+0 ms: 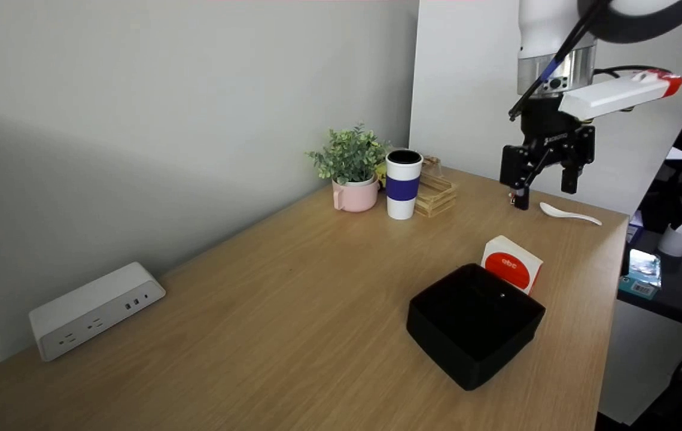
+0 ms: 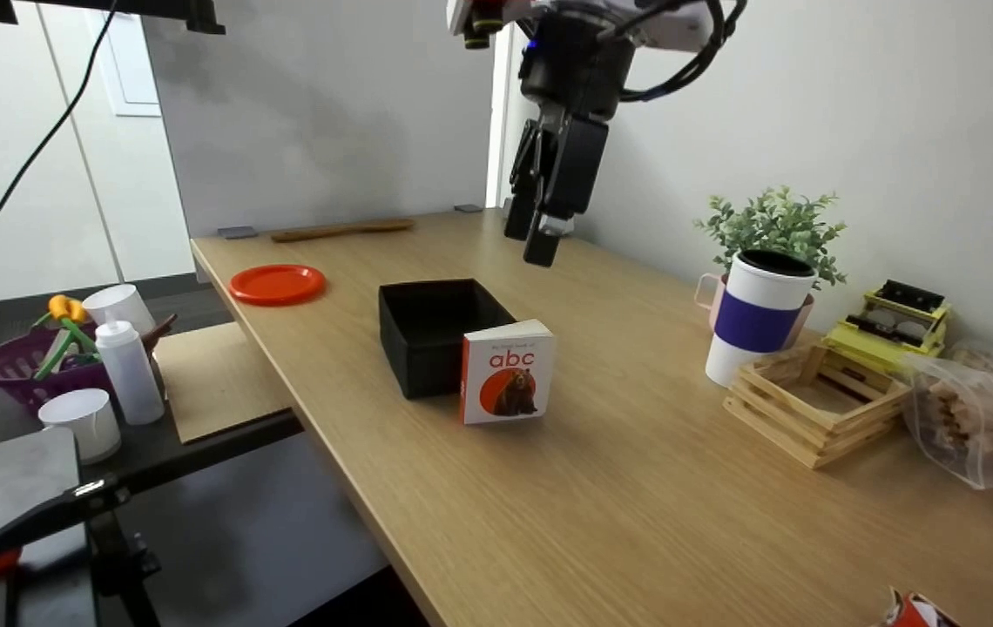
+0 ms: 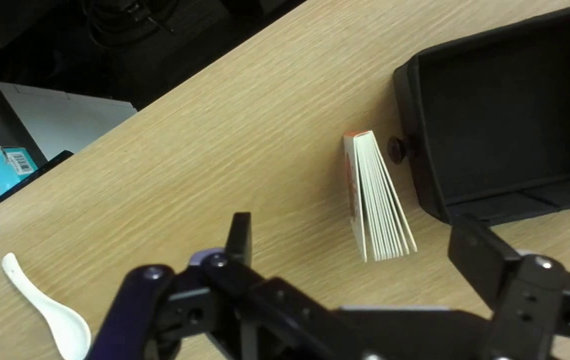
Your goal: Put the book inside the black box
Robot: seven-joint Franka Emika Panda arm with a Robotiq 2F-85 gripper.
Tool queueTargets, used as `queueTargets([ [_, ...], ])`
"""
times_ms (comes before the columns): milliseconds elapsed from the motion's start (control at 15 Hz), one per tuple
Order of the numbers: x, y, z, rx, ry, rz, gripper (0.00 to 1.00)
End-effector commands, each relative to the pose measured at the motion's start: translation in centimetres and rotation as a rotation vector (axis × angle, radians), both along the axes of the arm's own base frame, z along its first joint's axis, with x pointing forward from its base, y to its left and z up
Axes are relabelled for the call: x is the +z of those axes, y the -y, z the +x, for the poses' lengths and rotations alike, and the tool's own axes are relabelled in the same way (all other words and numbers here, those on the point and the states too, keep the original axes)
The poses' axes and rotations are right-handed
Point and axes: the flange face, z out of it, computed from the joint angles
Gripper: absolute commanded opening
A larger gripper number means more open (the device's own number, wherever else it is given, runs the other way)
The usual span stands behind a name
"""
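The white book [image 1: 507, 267] with a red patch stands upright on the table beside the black box [image 1: 454, 353]. In an exterior view, the book [image 2: 510, 374] shows its cover and stands close to the box [image 2: 435, 370]. In the wrist view, the book's [image 3: 380, 205] page edges fan slightly open, and a small gap with a dark knob lies between it and the box wall [image 3: 417, 175]. The box is open on top and looks empty. My gripper [image 1: 544, 190] is open and empty, above the table. Its fingers [image 3: 352, 225] are wide apart in the wrist view. It also shows raised here [image 2: 531, 239].
A white spoon [image 1: 568, 214] lies near the table's end. A white cup with a dark band [image 2: 758, 318], a potted plant [image 1: 353, 161] and a wooden crate [image 2: 819, 409] stand along the wall. A red plate [image 2: 277, 285] lies beyond the box. A power strip [image 1: 99, 311] sits by the wall.
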Motion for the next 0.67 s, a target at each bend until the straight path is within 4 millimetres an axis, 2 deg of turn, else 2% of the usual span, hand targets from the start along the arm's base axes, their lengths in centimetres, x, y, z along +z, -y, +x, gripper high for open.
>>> queueTargets([
  [0,-3.1,-0.2,3.0,0.057,-0.102,0.075,1.00],
  [200,-4.9,-0.7,4.2,0.079,-0.175,0.118,1.00],
  [267,-5.0,-0.6,4.5,0.080,-0.189,0.125,1.00],
  [333,-5.0,-0.6,3.3,0.062,-0.152,0.097,1.00],
  [600,-5.5,-0.7,4.4,0.064,-0.178,0.101,1.00],
])
